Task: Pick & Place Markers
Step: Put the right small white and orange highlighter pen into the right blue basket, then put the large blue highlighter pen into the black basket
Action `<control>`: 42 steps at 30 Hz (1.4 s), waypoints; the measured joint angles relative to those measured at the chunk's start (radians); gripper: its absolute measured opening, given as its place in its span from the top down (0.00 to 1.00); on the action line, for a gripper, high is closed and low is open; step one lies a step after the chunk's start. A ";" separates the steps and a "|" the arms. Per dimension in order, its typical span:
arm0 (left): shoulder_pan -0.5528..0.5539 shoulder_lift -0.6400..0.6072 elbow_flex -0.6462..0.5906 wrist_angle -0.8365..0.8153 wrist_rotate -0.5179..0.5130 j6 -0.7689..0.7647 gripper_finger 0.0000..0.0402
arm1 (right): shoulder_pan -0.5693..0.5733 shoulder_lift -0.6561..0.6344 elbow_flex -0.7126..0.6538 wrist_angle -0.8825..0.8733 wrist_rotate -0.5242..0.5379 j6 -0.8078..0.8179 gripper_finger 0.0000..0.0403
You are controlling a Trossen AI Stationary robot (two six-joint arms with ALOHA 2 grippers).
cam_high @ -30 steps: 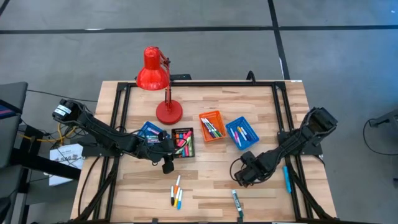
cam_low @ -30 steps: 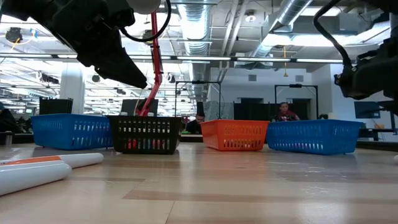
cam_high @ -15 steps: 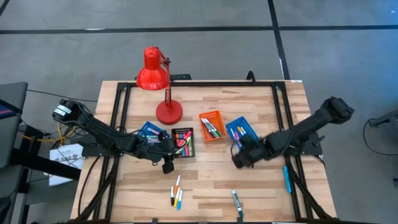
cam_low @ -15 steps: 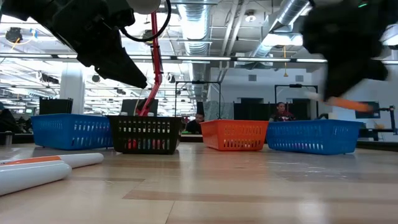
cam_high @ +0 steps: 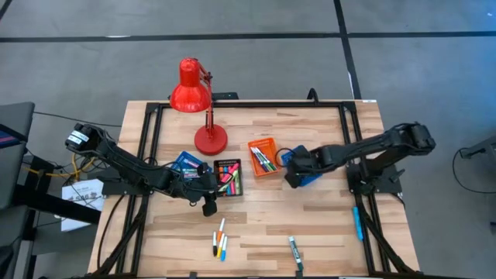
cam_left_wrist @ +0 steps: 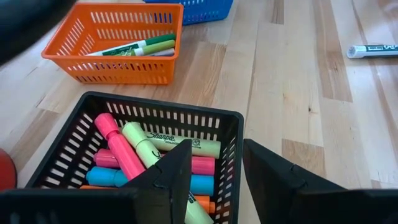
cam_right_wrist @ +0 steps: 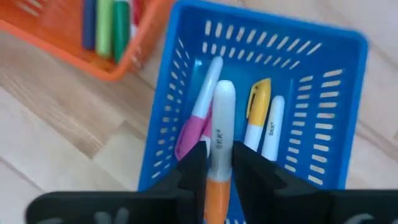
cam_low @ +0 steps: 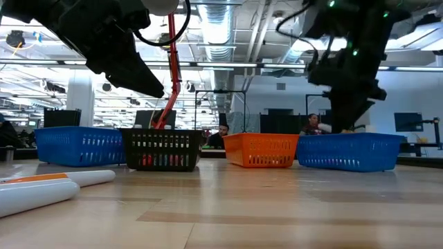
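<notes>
Worktop (cam_high: 325,225): we list pale wood planks carrying a red lamp (cam_high: 203,105), two blue trays (cam_high: 187,163) (cam_high: 314,175), a black tray (cam_high: 228,177), an orange tray (cam_high: 264,156) and loose markers (cam_high: 221,239) along the near edge.

I work in a big open lab or workshop hall: exposed ducts (cam_low: 221,31) and pipes run under the ceiling, people (cam_low: 315,124) sit at monitors behind my wooden table (cam_high: 256,225), the floor (cam_high: 248,62) is grey concrete.

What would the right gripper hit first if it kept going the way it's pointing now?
Most likely the markers already lying in the blue tray: the right gripper, shut on a white-and-orange marker, points straight into it. How far above it hangs is unclear.
</notes>
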 joint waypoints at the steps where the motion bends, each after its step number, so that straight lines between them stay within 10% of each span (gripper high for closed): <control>1: 0.000 0.000 0.000 0.000 0.000 0.000 0.66 | -0.011 0.011 0.000 0.000 -0.020 -0.009 0.83; 16: 0.000 0.000 0.000 -0.006 0.000 0.015 0.66 | 0.007 0.012 0.190 -0.336 -0.355 0.107 0.65; 32: 0.000 0.000 -0.095 0.023 0.032 -0.055 0.66 | 0.551 -0.021 0.073 -0.424 -0.477 0.898 0.71; 42: 0.000 0.000 -0.095 0.142 0.100 -0.051 0.66 | 0.686 -0.020 -0.033 -0.397 -0.570 1.176 0.71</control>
